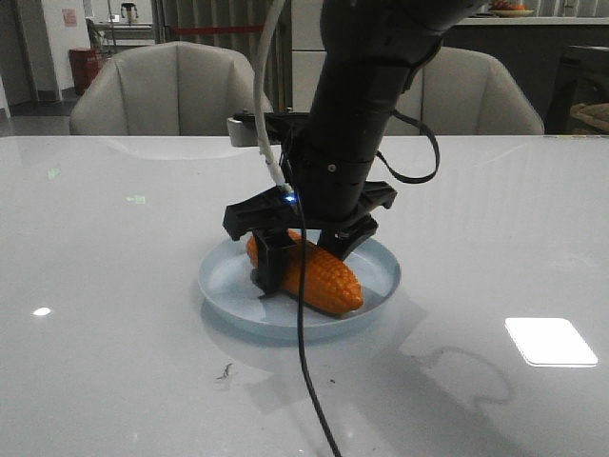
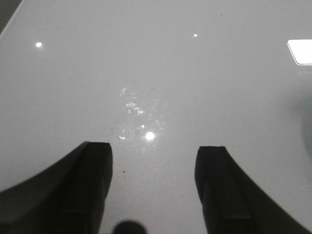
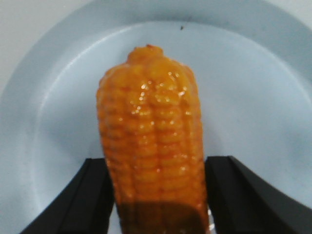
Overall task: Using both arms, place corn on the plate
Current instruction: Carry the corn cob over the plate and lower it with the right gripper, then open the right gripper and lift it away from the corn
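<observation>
Right wrist view: the right end effector (image 3: 158,195) opens to release the corn cob (image 3: 151,146) resting on the pale blue plate (image 3: 253,97); the left end effector (image 2: 158,190) hangs parted above bare worktop (image 2: 156,73).

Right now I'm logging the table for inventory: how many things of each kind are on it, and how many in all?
Corn: 1
Plate: 1
Total: 2
</observation>
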You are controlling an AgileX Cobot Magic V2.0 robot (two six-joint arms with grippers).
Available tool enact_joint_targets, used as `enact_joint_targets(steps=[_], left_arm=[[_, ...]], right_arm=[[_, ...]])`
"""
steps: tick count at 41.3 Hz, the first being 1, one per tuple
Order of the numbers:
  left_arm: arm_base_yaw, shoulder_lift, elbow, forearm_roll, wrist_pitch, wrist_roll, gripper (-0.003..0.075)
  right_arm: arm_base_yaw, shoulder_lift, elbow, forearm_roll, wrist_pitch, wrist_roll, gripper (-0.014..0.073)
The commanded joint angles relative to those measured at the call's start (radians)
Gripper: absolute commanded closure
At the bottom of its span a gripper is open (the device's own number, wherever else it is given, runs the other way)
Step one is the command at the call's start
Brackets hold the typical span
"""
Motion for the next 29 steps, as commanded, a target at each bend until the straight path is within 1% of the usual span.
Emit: enact_joint_targets(steps=[1,7,11,15,17,21,29], left_arm=[[-0.002,-0.012,-0.026,-0.003,-0.051,0.0,0.028],[-0.002,-0.012,-0.026,-0.003,-0.036,0.0,0.028],[-0.002,-0.012,-0.026,-0.003,-0.036,0.0,0.028],[-0.002,-0.012,-0.026,-0.003,-0.036,0.0,0.028],[-0.002,-0.012,-0.026,-0.003,-0.036,0.0,0.028],[-0.002,-0.012,-0.026,-0.003,-0.036,0.0,0.028],[-0.002,-0.012,-0.026,-0.003,-0.036,0.0,0.028]], right_arm=[[-0.003,-0.062,-0.044,0.01,-0.033,0.013,0.0052],[-0.003,-0.066,-0.125,0.002,0.014,0.013,0.0052],[-0.003,-0.067,-0.212,-0.049,0.105,0.012,0.0052],[-0.005,-0.072,-0.31,-0.148,0.243,0.012,0.0052],[-0.009,-0.08,-0.357,-0.173,0.293,0.012,0.0052],[-0.033,-0.113,-0.422,-0.165,0.347,0.024,0.0052],[-0.112,-0.25,-0.445,-0.11,0.341,0.032,0.0052]])
